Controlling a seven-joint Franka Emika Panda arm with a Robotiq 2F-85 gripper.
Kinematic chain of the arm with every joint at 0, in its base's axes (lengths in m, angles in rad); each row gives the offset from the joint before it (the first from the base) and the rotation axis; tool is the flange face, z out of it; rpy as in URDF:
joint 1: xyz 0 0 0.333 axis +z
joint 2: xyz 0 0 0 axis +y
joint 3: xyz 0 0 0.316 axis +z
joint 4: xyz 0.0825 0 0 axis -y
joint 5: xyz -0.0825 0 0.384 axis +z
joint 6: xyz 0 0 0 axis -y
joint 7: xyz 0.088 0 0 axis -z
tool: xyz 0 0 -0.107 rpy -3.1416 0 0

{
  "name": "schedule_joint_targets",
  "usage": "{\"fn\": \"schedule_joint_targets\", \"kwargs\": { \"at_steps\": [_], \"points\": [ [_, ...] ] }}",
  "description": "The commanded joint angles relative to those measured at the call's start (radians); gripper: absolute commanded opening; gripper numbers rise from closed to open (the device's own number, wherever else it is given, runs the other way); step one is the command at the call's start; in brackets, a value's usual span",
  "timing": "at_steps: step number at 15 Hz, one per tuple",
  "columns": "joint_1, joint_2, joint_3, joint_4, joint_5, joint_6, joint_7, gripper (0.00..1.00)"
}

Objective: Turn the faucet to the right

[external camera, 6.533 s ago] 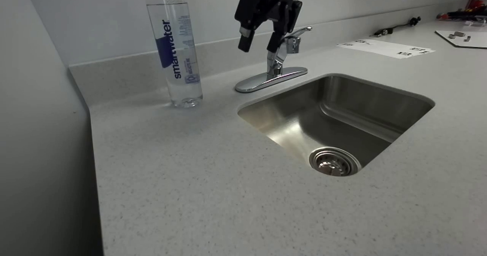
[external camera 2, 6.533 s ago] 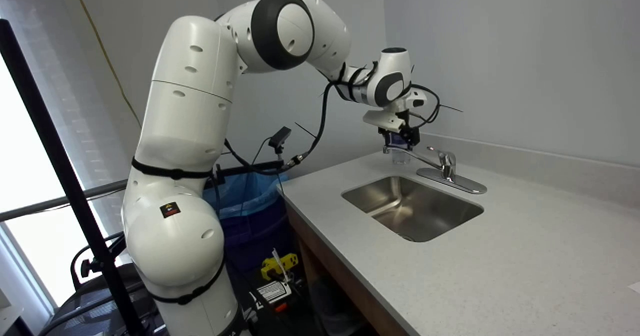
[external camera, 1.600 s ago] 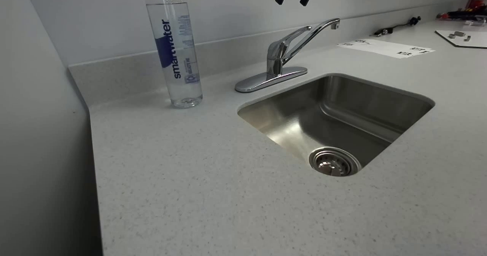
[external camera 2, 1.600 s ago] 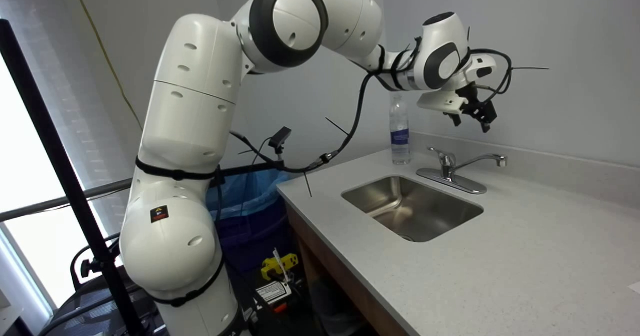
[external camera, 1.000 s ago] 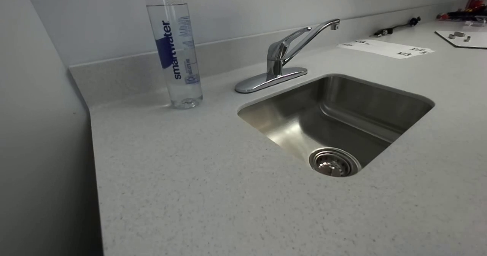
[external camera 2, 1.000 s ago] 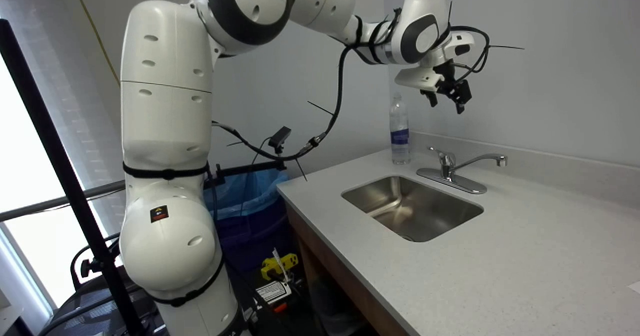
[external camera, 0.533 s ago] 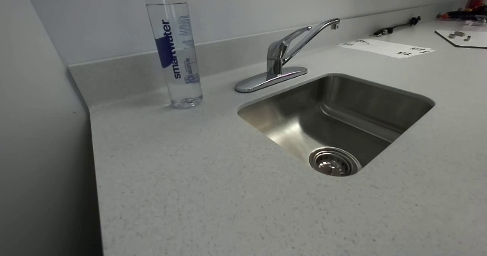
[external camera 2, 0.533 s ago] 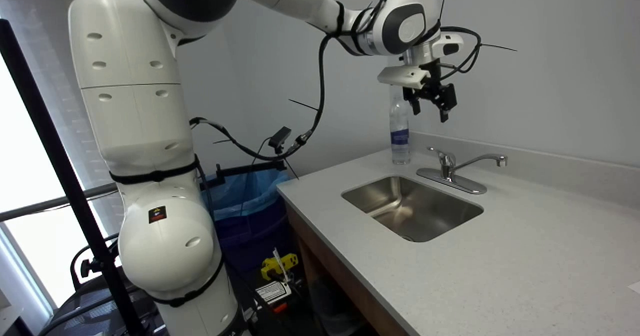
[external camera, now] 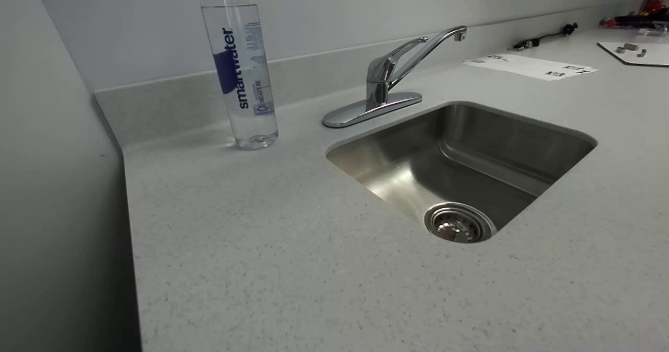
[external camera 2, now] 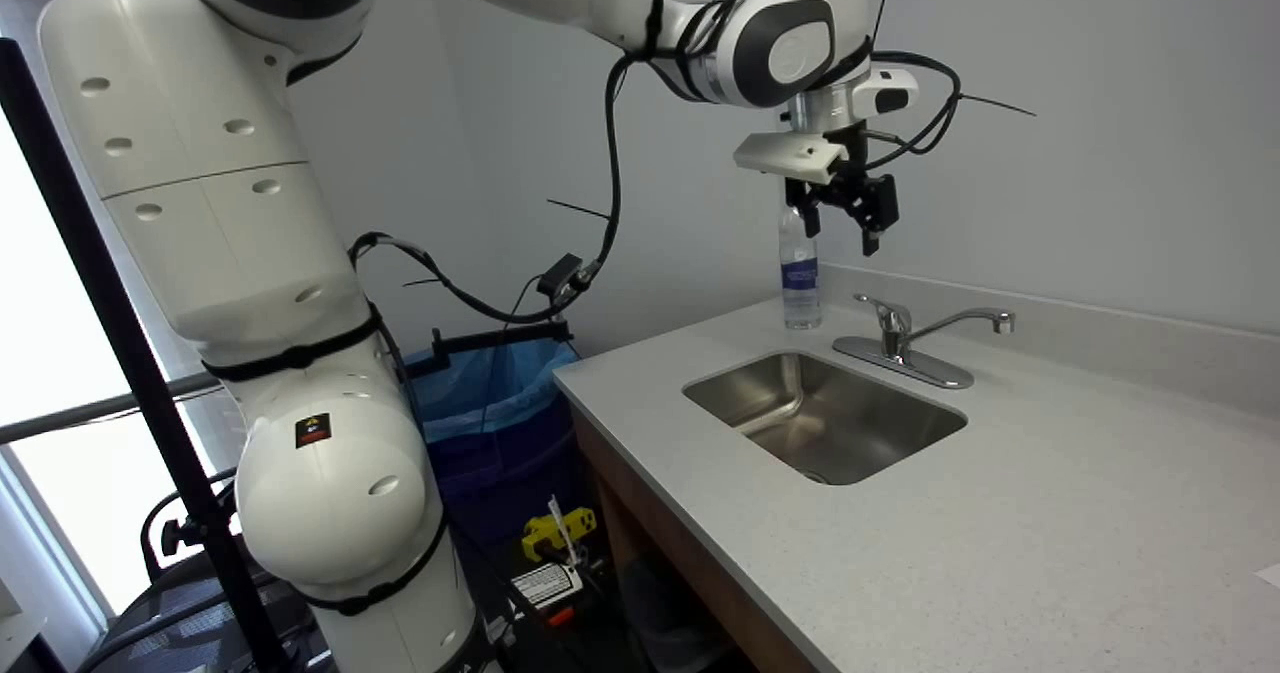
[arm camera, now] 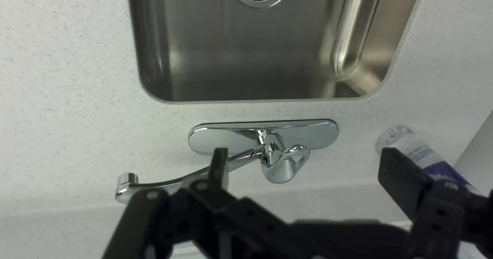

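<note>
The silver faucet stands behind the sink in both exterior views [external camera: 377, 88] [external camera 2: 893, 328]. Its oval base plate [external camera 2: 945, 371] sits on the counter. In an exterior view its spout [external camera 2: 950, 321] points right, along the back wall, and its short lever handle [external camera 2: 872, 301] points left. My gripper [external camera 2: 840, 237] is open and empty, in the air above the faucet and apart from it. In the wrist view the faucet [arm camera: 271, 151] shows beyond and between the open fingers [arm camera: 220, 166]; the left finger hides part of the spout. The gripper is out of view in an exterior view.
A tall clear water bottle [external camera: 243, 75] stands left of the faucet; it also shows behind the gripper [external camera 2: 800, 273]. The steel sink [external camera 2: 755, 431] is in front of the faucet. A low backsplash [external camera 2: 1100, 338] and wall stand behind. Papers [external camera: 528, 67] lie farther along the counter.
Since 6.5 s ago the spout has swung from left to right in an exterior view. The open gripper has risen from it, and in the last second moved left as the arm pulled back.
</note>
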Motion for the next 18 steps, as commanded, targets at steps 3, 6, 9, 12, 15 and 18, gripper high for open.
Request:
{"fn": "schedule_joint_targets", "kwargs": {
  "at_steps": [3,6,9,12,15,18],
  "points": [
    [0.003,-0.104,-0.034,-0.088,0.144,0.012,-0.147,1.00],
    [0.008,-0.125,-0.049,-0.100,0.192,0.000,-0.194,1.00],
    [0.005,-0.091,-0.042,-0.068,0.156,-0.001,-0.154,1.00],
    [0.005,-0.095,-0.042,-0.074,0.156,-0.001,-0.156,1.00],
    [0.005,-0.095,-0.042,-0.075,0.156,-0.001,-0.156,1.00],
    [0.005,-0.095,-0.042,-0.075,0.156,-0.001,-0.156,1.00]
  ]
}}
